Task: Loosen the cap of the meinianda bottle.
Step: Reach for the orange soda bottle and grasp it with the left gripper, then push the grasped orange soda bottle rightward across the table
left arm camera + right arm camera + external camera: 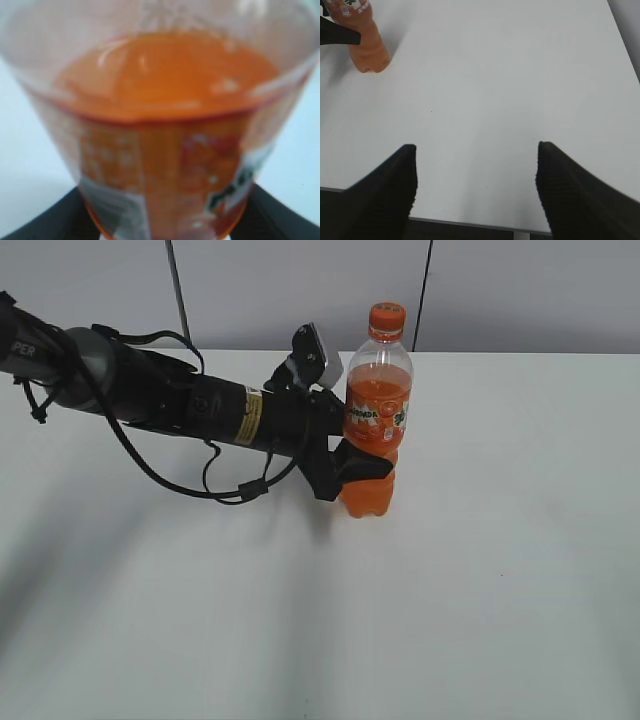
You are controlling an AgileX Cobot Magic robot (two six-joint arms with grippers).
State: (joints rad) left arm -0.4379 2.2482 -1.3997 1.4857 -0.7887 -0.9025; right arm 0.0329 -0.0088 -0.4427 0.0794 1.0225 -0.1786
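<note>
- The cap (pixel 387 318) sits on top of the bottle (pixel 377 405), nothing touching it.
- The bottle stands upright on the white surface (pixel 480 570), toward the far edge and a little right of the middle; orange liquid fills it up to the shoulder.
- The left hand (pixel 362 466) is clamped around the bottle's lower body, just below the label band, its dark fingers (pixel 352 462) wrapping the ribbed part.
- In the left wrist view the bottle (pixel 165 135) fills nearly everything, blurred and very close, with a black finger (pixel 55 220) showing at each bottom corner on either side of it.
- The left arm (pixel 190 400) reaches in from the left edge, lying low over the surface, with a black cable looping beneath it.
- The right hand (pixel 476 192) is well away from the bottle, hanging above the near edge of the surface; its two dark fingers (pixel 390 192) stand wide apart with nothing between them.
- From that wrist view the bottle's base (pixel 367 47) shows at the far left corner, with one of the left hand's fingers against it.
</note>
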